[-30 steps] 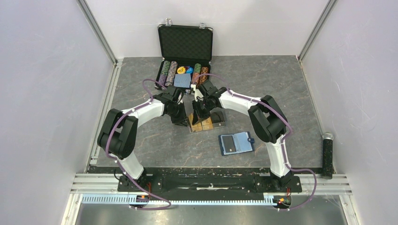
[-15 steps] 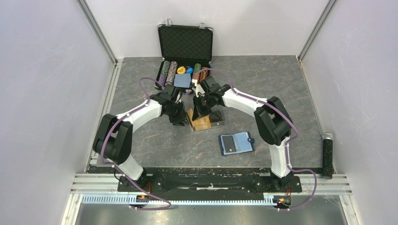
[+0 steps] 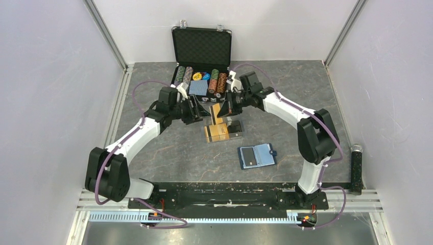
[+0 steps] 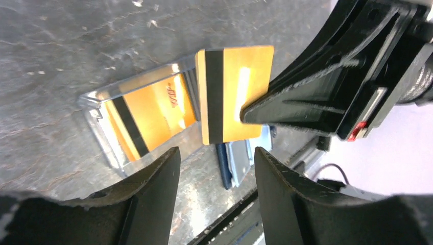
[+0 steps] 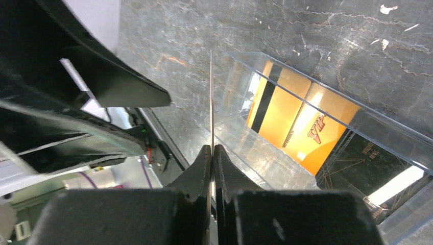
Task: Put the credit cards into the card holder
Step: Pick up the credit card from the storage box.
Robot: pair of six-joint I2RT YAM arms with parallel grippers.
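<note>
My right gripper (image 3: 226, 105) is shut on one gold credit card (image 4: 235, 94) with a black stripe and holds it upright above the clear tray (image 3: 239, 133). In the right wrist view that card (image 5: 211, 97) is edge-on between the pinched fingers (image 5: 224, 168). My left gripper (image 4: 214, 158) is open and empty, just left of the card and apart from it. More gold cards (image 5: 301, 115) and a dark card (image 5: 375, 168) lie in the tray. The navy card holder (image 3: 258, 155) lies open near the front right with a card in one pocket.
An open black briefcase (image 3: 201, 46) with poker chips (image 3: 183, 79) and a blue deck (image 3: 198, 87) stands at the back. A black cylinder (image 3: 356, 168) lies by the right wall. White walls close in the table on the left, right and back.
My left gripper has opened and risen. My right gripper has lifted the gold card up and away from the tray, toward the back.
</note>
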